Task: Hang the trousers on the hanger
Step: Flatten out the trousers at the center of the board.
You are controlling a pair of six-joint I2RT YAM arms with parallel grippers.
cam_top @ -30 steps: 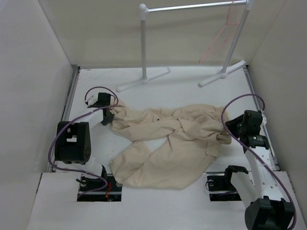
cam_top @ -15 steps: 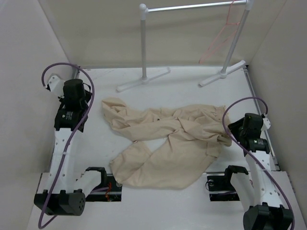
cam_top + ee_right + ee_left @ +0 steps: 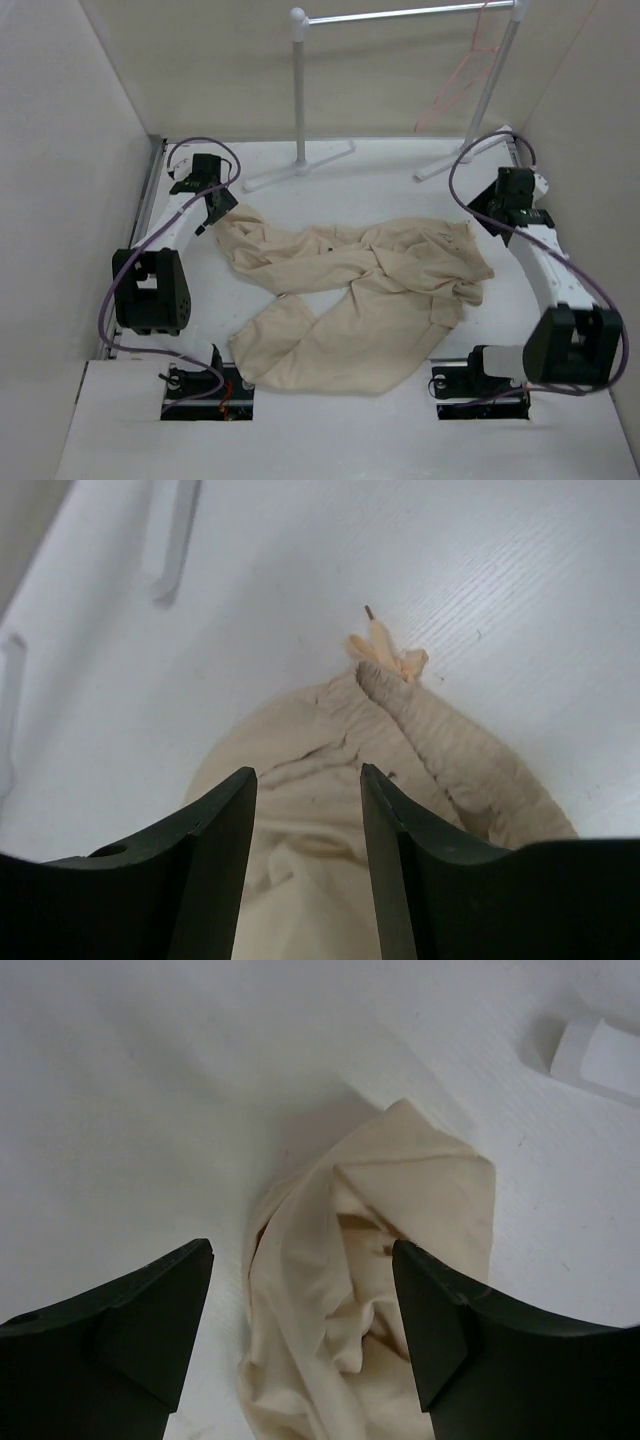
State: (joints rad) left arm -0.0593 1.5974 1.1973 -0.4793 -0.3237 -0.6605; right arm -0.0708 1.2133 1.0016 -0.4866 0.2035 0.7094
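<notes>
the trousers (image 3: 350, 290) are spread crumpled across the middle of the white table (image 3: 380, 185). the hanger (image 3: 450, 88) is hung on the rail stand (image 3: 298, 90) at the far right, well apart from them. only in the wrist views is it seen that the left gripper (image 3: 300, 1260) is held wide apart above a bunched leg end, and the right gripper (image 3: 307, 775) parted above the waistband beside the knotted drawstring (image 3: 385, 650), nothing grasped. since half a second ago, both grippers have been brought to the cloth's far corners.
</notes>
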